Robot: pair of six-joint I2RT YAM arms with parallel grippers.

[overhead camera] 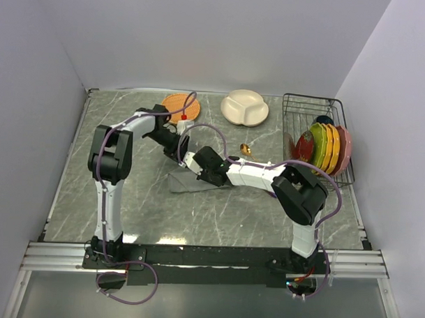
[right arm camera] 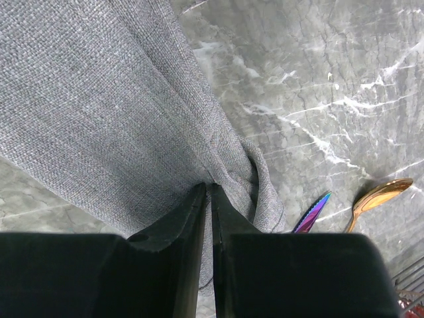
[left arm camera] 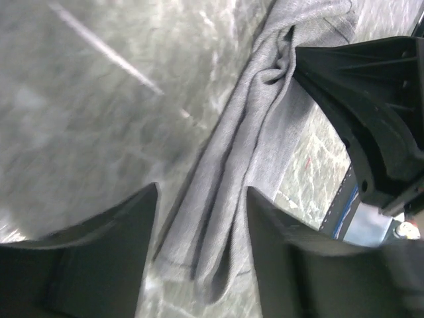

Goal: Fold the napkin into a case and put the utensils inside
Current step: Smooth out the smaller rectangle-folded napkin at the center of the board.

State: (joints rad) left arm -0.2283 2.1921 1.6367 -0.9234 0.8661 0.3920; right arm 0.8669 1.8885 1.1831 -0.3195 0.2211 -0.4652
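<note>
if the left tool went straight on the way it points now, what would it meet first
Most likely the napkin: its folded grey strip lies right in front of the open left tool, between its fingers, with the table underneath. Depth is hard to judge from this view.

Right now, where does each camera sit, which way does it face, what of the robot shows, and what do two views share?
Top external: above, behind the robot, facing down onto the grey marble table; left arm and right arm show.
Left wrist: on the left arm, facing down past the open left gripper at the grey fabric napkin.
Right wrist: on the right arm, facing down past the right gripper, shut on the napkin; gold spoon, iridescent purple knife beyond.
Shared: napkin, in both wrist views.
</note>
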